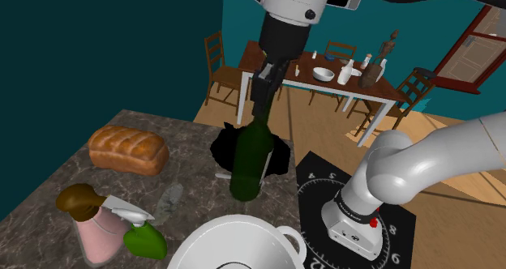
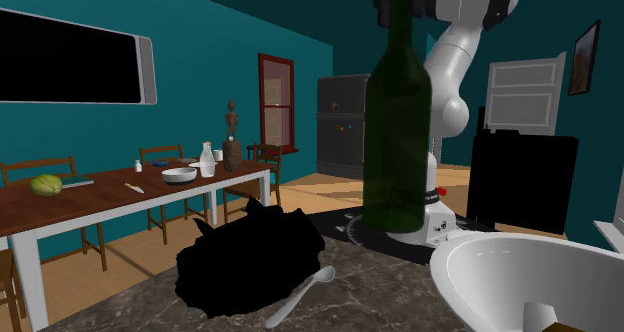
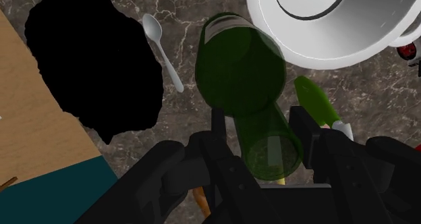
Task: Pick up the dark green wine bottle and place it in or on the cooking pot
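Item: dark green wine bottle (image 1: 250, 158), upright, just beside the white cooking pot (image 1: 235, 236) over the marbled counter (image 1: 130, 125). The gripper (image 1: 263, 89) has its jaws clamped on the neck. Handling, judged: rigid, bottom-heavy, slick, breakable. The neck is the only span narrow enough to grasp.

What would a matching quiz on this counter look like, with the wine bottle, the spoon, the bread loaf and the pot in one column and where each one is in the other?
Things:
1. wine bottle
2. spoon
3. bread loaf
4. pot

Places:
A. lying beside the black shape
B. at the shoulder view's bottom edge, below the bottle
C. clasped at the neck by the gripper
D. toward the shoulder view's left, on the counter

Pairs: 1-C, 2-A, 3-D, 4-B.
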Tool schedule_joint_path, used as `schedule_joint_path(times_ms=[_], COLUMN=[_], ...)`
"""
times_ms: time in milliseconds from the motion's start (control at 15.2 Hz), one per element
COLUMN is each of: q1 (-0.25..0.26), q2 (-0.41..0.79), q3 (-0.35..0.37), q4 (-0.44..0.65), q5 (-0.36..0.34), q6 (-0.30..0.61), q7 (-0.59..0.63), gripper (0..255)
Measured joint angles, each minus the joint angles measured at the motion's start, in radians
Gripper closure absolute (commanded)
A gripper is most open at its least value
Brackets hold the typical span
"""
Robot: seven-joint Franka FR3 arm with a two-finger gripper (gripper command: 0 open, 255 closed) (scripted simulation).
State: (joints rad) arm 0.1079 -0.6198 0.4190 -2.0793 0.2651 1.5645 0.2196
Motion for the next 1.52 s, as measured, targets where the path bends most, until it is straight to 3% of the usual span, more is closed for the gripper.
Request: schedule_joint_path(times_ms=[264,726,1254,1518], q1=[-0.006,0.012,-0.003,-0.026], q2=[0.019,0.049,0.19,0.31], q3=[-0.006,0.084,0.267,0.419], q4=[0.069,0.237,0.554,0.753], q5=[-0.009,0.023,0.023,-0.024], q6=[-0.05,-0.162,-0.3,-0.374], q7=[0.006,0.146,0.377,0.525], gripper=[255,255,255,255])
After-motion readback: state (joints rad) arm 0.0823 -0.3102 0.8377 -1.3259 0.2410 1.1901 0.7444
